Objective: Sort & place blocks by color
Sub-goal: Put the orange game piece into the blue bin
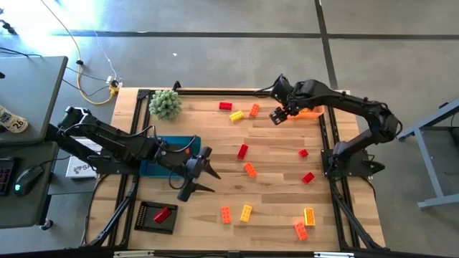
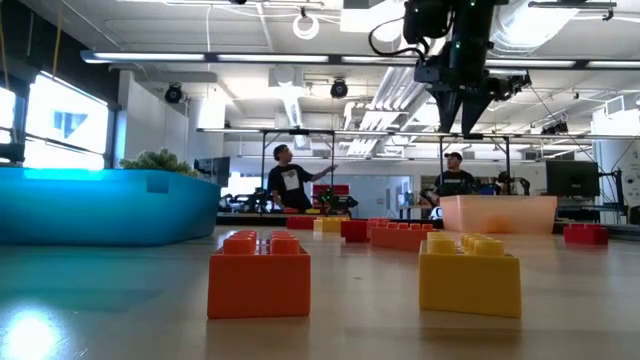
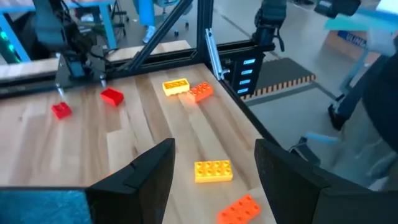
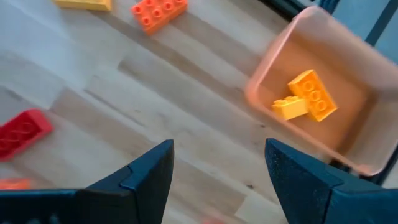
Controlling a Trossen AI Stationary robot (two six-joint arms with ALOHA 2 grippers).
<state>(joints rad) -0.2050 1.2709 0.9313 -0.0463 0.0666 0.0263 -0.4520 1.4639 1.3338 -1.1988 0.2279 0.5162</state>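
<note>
Wooden desk (image 1: 272, 193) carries approx fifteen blocks scattered in red, orange and yellow, plus a blue tray (image 1: 172, 143) at left, a black tray (image 1: 147, 218) w/ one red block (image 1: 163, 213) in it, and a pale orange bin (image 4: 323, 62) at the far right edge holding two yellowish-orange blocks (image 4: 308, 96). Right claw (image 1: 278, 116) hangs above the desk just beside that bin, fingers apart, empty; the orange block (image 1: 254, 110) and the yellow block (image 1: 237, 115) lie just to its left, nearer this arm. Left claw (image 1: 201, 174) hovers mid-desk beside the blue tray, also spread and empty; red block (image 1: 242, 151) lies just right of it, long axis running roughly toward the desk's far edge.
</note>
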